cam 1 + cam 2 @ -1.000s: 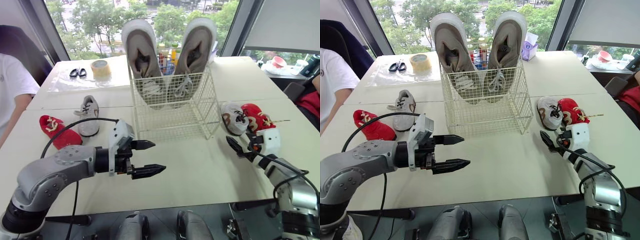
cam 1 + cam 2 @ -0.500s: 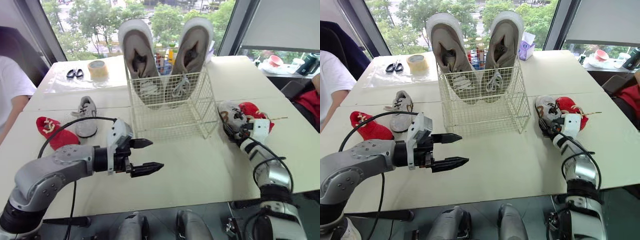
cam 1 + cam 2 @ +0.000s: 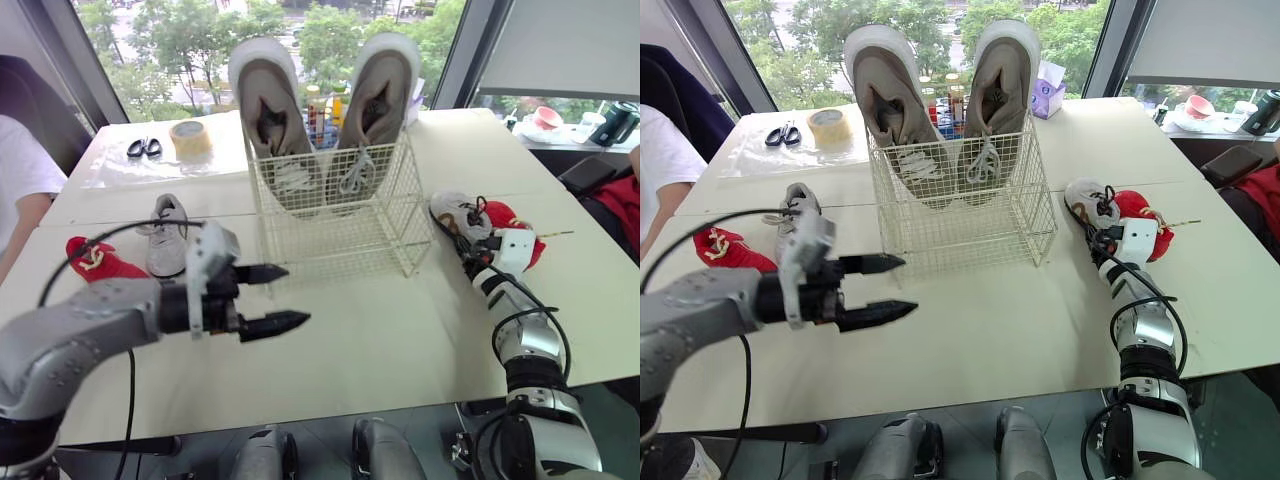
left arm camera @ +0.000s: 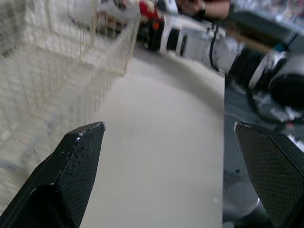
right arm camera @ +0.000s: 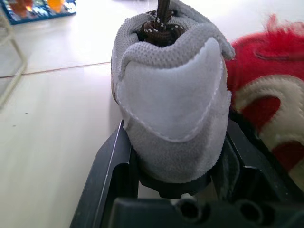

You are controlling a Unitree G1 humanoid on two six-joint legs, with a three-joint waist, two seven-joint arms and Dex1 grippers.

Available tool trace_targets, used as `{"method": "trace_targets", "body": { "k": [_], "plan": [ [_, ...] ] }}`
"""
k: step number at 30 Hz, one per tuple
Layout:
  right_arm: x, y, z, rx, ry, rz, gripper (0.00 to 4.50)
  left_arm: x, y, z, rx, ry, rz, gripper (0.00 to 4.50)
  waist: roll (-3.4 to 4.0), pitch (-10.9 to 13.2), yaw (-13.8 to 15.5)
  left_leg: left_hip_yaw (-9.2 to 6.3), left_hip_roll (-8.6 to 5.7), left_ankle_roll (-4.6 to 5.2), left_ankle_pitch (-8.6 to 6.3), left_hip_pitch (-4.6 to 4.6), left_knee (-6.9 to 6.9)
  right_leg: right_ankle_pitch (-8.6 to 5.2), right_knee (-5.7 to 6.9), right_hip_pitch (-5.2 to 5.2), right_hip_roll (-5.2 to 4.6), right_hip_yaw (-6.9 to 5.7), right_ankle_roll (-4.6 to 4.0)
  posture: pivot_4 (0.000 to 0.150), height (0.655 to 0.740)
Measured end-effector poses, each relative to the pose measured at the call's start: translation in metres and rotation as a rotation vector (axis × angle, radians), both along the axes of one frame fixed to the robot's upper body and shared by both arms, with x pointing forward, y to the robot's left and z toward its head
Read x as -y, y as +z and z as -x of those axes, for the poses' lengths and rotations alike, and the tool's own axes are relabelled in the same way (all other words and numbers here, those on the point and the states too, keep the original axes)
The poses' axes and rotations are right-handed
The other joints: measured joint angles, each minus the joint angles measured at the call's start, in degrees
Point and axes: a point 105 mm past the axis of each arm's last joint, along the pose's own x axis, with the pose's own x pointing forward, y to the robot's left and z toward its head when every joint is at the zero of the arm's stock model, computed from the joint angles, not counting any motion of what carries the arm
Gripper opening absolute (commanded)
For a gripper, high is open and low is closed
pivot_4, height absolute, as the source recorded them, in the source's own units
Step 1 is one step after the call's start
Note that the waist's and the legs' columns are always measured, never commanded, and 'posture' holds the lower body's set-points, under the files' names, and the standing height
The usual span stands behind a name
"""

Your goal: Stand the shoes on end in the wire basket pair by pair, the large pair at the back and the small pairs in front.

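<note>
Small grey shoe (image 5: 168,95) sits on table (image 3: 400,320) right of wire basket (image 3: 330,215), against red shoe (image 5: 266,109); R gripper (image 5: 173,161) clamped on its heel. L gripper (image 3: 270,297) wide open, hovering front-left of basket.

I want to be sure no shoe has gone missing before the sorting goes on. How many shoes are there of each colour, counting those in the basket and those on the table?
Large beige shoes: 2
Small grey shoes: 2
Small red shoes: 2
Total: 6
</note>
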Motion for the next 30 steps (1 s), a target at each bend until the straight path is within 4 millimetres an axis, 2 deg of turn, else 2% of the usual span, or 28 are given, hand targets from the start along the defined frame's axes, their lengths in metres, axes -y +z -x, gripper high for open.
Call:
{"method": "trace_targets", "body": {
  "k": [2,4,5,7,8,10,12,15,16,19,25,30],
  "plan": [
    [0.001,0.029,-0.003,0.084,-0.018,0.029,1.6,-0.009,0.023,-0.007,0.015,0.007,0.084,4.5,0.13,0.12,0.01,0.0,-0.01,-0.11,0.07,-0.01,0.0,0.0,0.06,-0.03,0.0,0.0,0.02,0.15,0.74],
    [0.005,0.086,-0.008,0.228,-0.043,0.072,1.6,-0.025,0.054,-0.018,0.044,0.032,0.2,4.5,0.39,0.33,0.0,0.01,-0.03,-0.14,0.11,-0.04,0.01,0.01,0.08,-0.08,-0.01,0.0,0.03,0.15,0.74],
    [0.009,0.126,-0.007,0.322,-0.056,0.098,1.6,-0.034,0.072,-0.022,0.067,0.042,0.262,4.5,0.53,0.42,0.01,0.02,-0.05,-0.14,0.1,-0.06,-0.01,0.01,0.08,-0.13,-0.01,0.02,0.05,0.15,0.74],
    [0.018,0.2,0.006,0.502,-0.065,0.138,1.6,-0.047,0.097,-0.027,0.094,0.048,0.369,4.5,0.59,0.45,0.31,-0.01,-0.05,-0.14,0.1,-0.05,-0.1,-0.03,0.13,-0.13,-0.01,-0.02,0.27,0.15,0.74],
    [0.019,0.24,0.02,0.602,-0.045,0.166,1.6,-0.053,0.108,-0.032,0.101,0.055,0.427,4.5,0.57,0.44,0.49,-0.06,-0.03,-0.15,0.11,-0.05,-0.13,-0.1,0.17,-0.11,0.0,-0.07,0.32,0.15,0.74],
    [0.008,0.291,0.044,0.733,0.044,0.231,1.6,-0.061,0.124,-0.043,0.097,0.07,0.526,4.5,0.46,0.39,0.4,-0.1,-0.03,-0.14,0.09,0.0,-0.24,-0.15,0.14,-0.05,0.01,-0.12,0.37,0.15,0.74],
    [-0.016,0.319,0.06,0.785,0.204,0.324,1.6,-0.066,0.138,-0.055,0.078,0.07,0.627,4.5,0.37,0.39,0.2,-0.05,-0.05,-0.09,0.06,-0.01,-0.29,-0.14,0.06,-0.03,0.0,-0.12,0.39,0.15,0.74],
    [-0.069,0.33,0.074,0.772,0.482,0.507,1.6,-0.066,0.156,-0.064,0.065,0.035,0.711,4.5,0.29,0.42,-0.51,0.06,-0.07,-0.02,0.02,0.01,-0.28,-0.12,0.08,-0.03,-0.05,-0.06,0.41,0.15,0.74],
    [-0.09,0.328,0.078,0.755,0.588,0.561,1.6,-0.065,0.16,-0.066,0.055,0.021,0.723,4.5,0.27,0.43,-0.62,0.07,-0.07,-0.02,0.02,0.01,-0.28,-0.12,0.07,-0.03,-0.05,-0.06,0.41,0.15,0.74],
    [-0.13,0.319,0.089,0.723,0.804,0.654,1.6,-0.063,0.168,-0.067,0.043,-0.015,0.743,4.5,0.19,0.48,-0.22,0.04,-0.07,-0.03,0.02,0.0,-0.27,-0.12,0.08,-0.05,-0.06,-0.08,0.41,0.15,0.74],
    [-0.168,0.306,0.108,0.732,1.028,0.744,1.6,-0.06,0.178,-0.064,0.021,-0.089,0.75,4.5,0.04,0.5,0.36,0.02,-0.15,-0.04,0.02,-0.06,-0.14,-0.12,0.07,-0.01,-0.17,-0.12,0.41,0.15,0.74],
    [-0.178,0.297,0.112,0.725,1.095,0.765,1.6,-0.05,0.179,-0.064,0.001,-0.155,0.761,4.5,0.02,0.49,0.28,0.01,-0.19,-0.03,0.02,-0.06,-0.11,-0.12,0.09,0.0,-0.22,-0.12,0.41,0.15,0.74]
  ]
}}
